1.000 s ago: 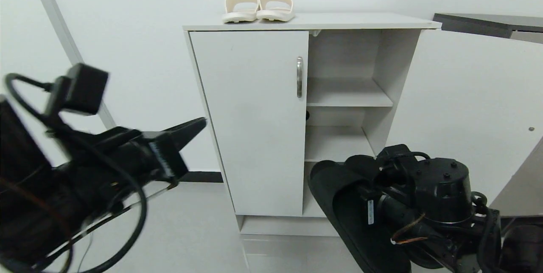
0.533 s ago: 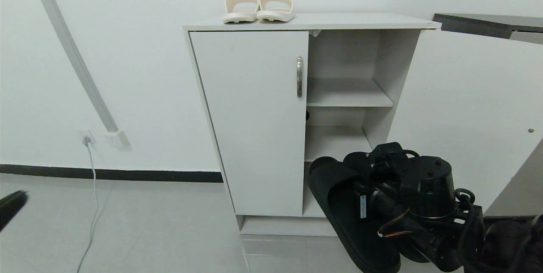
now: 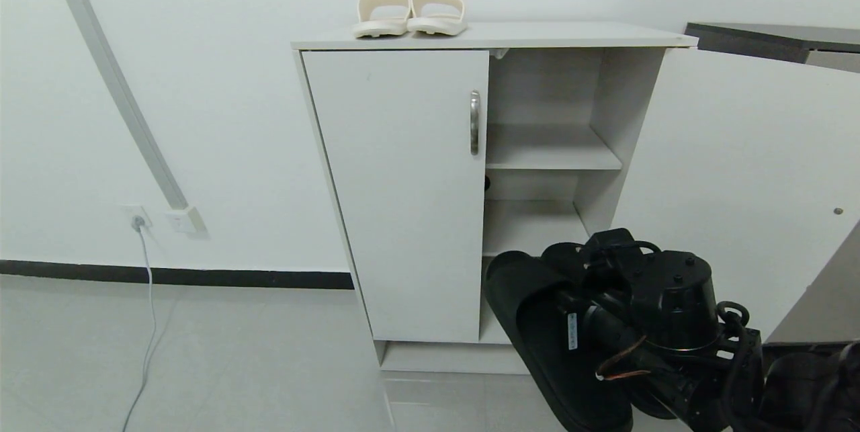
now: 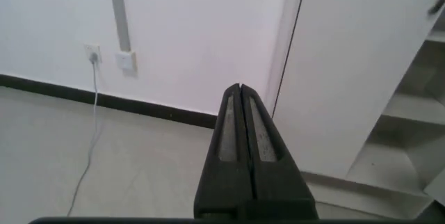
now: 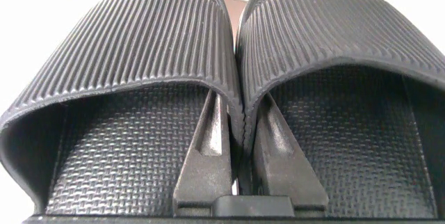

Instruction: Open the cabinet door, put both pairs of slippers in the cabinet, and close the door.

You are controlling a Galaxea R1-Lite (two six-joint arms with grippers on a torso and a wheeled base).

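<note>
A white cabinet [image 3: 484,34] stands against the wall, its left door [image 3: 403,197] shut and its right door [image 3: 732,177] swung wide open, baring the shelves [image 3: 551,150]. A cream pair of slippers [image 3: 408,13] sits on the cabinet top. My right gripper [image 3: 584,314] is low in front of the open side, shut on the black pair of slippers [image 3: 537,324]. In the right wrist view its fingers [image 5: 208,147] reach under the two ribbed straps [image 5: 146,36] and pinch their touching inner edges. My left gripper [image 4: 240,95] is shut on nothing, over the floor left of the cabinet.
A metal handle [image 3: 474,122] runs down the shut door's edge. A wall socket [image 3: 138,220] with a cable trailing down to the floor lies to the left. A dark tabletop [image 3: 772,35] juts in beyond the open door. Bare floor [image 3: 235,351] spreads left of the cabinet.
My left arm has dropped out of the head view, uncovering the wall and socket. The right gripper with the black slippers has shifted only slightly.
</note>
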